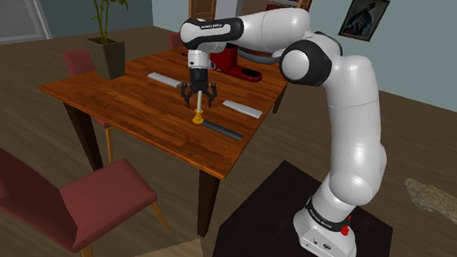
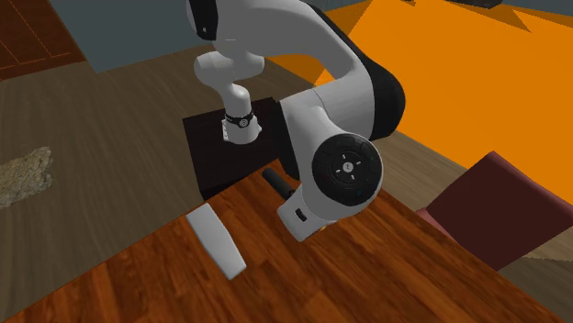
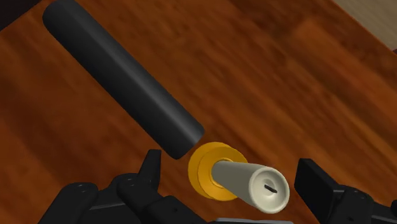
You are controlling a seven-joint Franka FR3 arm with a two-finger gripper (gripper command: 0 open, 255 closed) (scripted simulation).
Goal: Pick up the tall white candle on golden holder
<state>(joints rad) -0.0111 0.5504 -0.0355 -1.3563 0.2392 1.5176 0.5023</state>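
Sweeping in from the shoulder view's left: past a red chair point(image 1: 70, 208), over the wooden table point(image 1: 113, 97), onto the black gripper point(image 1: 199, 101), poised right over the white candle point(image 1: 198, 109), upright on its golden holder point(image 1: 197, 120) near the table's front corner, with a dark cylinder point(image 1: 223, 131) lying just beside it to the right. Down the wrist view now, fingers point(image 3: 151, 170) spread wide, flanking the candle on both sides and clasping nothing.
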